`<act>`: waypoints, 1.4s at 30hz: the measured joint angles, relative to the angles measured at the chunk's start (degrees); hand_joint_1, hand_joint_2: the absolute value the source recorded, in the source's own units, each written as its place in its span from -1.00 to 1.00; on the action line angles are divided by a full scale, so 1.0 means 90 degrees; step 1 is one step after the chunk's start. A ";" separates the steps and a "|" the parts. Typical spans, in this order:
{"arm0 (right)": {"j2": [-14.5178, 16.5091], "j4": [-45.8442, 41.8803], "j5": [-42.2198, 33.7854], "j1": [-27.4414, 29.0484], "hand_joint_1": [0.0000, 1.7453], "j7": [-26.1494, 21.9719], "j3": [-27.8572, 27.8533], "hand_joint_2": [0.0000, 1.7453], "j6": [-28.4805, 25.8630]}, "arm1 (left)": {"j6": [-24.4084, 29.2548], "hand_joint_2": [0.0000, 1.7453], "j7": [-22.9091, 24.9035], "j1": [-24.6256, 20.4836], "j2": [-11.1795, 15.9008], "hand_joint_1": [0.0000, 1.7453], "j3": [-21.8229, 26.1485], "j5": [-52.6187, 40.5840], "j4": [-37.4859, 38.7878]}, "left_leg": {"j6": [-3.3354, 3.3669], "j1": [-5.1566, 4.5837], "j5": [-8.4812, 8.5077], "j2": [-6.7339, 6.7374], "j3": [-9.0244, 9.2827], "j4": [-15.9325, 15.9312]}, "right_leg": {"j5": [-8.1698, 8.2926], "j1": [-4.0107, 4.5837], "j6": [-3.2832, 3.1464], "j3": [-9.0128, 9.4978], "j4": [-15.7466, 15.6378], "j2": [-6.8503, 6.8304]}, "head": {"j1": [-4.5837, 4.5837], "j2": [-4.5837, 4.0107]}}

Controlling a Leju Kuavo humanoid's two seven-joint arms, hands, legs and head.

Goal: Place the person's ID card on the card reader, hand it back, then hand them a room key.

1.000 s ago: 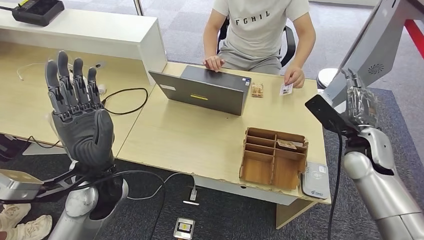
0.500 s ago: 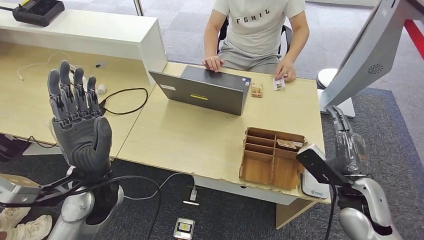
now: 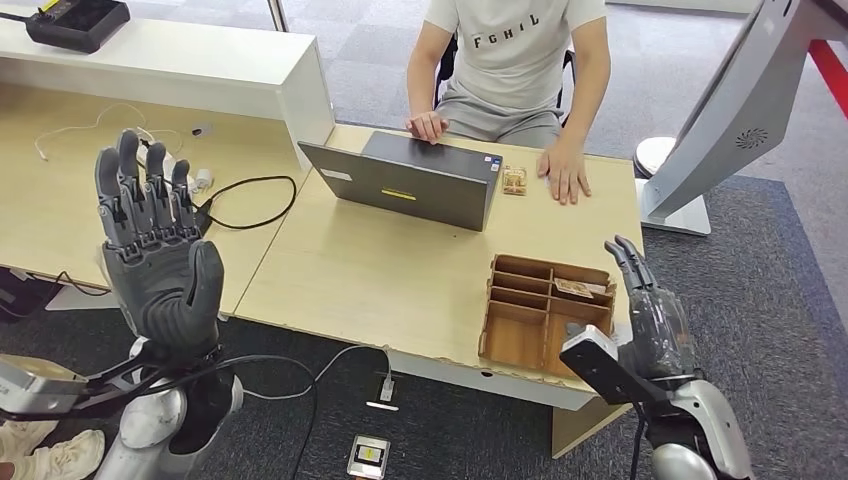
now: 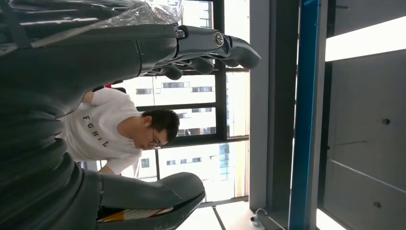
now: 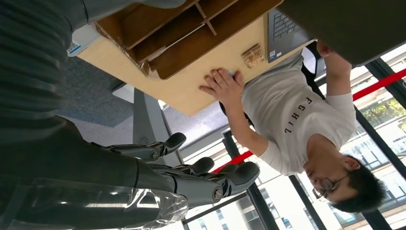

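Note:
The person's hand (image 3: 567, 172) lies flat on the far side of the table, where the ID card was a moment ago; the card itself is covered. My right hand (image 3: 650, 318) is open with fingers stretched, low beside the table's right front corner, next to the wooden organizer (image 3: 545, 312). It holds nothing, as the right wrist view confirms with bare fingers (image 5: 191, 167). A card (image 3: 578, 288) lies in a back compartment of the organizer. The white card reader's corner (image 5: 79, 40) peeks out beside the organizer. My left hand (image 3: 155, 240) is raised, open and empty, left of the table.
A dark laptop (image 3: 410, 180) stands open in front of the seated person (image 3: 510, 60). A small wooden item (image 3: 514, 180) sits beside it. Black cables (image 3: 250, 205) trail over the neighbouring desk. A grey screen stand (image 3: 740, 110) rises at the right.
My right arm has dropped from high at the right to the table's front right corner. The person set the ID card down and laid a hand over it. My left hand barely moved.

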 joint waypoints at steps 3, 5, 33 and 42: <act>0.0114 0.0060 0.0025 -0.0013 -1.00 -0.0054 0.0057 1.00 0.0024 | 0.0000 1.00 -0.0013 0.0019 0.0000 -1.00 0.0027 -0.0017 -0.0009 | 0.0000 0.0000 0.0000 0.0000 -0.0002 0.0000 | 0.0000 0.0000 0.0000 0.0000 0.0000 -0.0001 | 0.0000 0.0000; 0.0185 0.0108 0.0010 -0.0029 -1.00 -0.0075 0.0092 1.00 0.0039 | -0.0001 1.00 -0.0013 0.0026 0.0000 -1.00 0.0036 -0.0020 -0.0010 | 0.0000 0.0000 0.0000 0.0000 -0.0003 0.0000 | 0.0000 0.0000 0.0000 0.0000 0.0000 -0.0001 | 0.0000 0.0000; 0.0794 0.2302 -0.0510 -0.0574 -1.00 -0.0500 0.0226 1.00 -0.0552 | -0.0016 1.00 0.0052 -0.0116 0.0000 -1.00 0.0013 -0.0014 -0.0041 | 0.0000 0.0000 0.0001 0.0000 0.0000 0.0000 | 0.0000 0.0000 0.0000 -0.0002 0.0000 0.0000 | 0.0000 0.0000; 0.0901 0.2917 -0.0616 -0.0850 -1.00 -0.0551 0.0226 1.00 -0.0732 | -0.0110 1.00 0.0057 -0.0169 0.0000 -1.00 0.0004 0.0038 0.0001 | -0.0001 0.0000 0.0001 0.0000 0.0001 0.0000 | 0.0000 0.0000 0.0000 -0.0002 0.0000 0.0000 | 0.0000 0.0000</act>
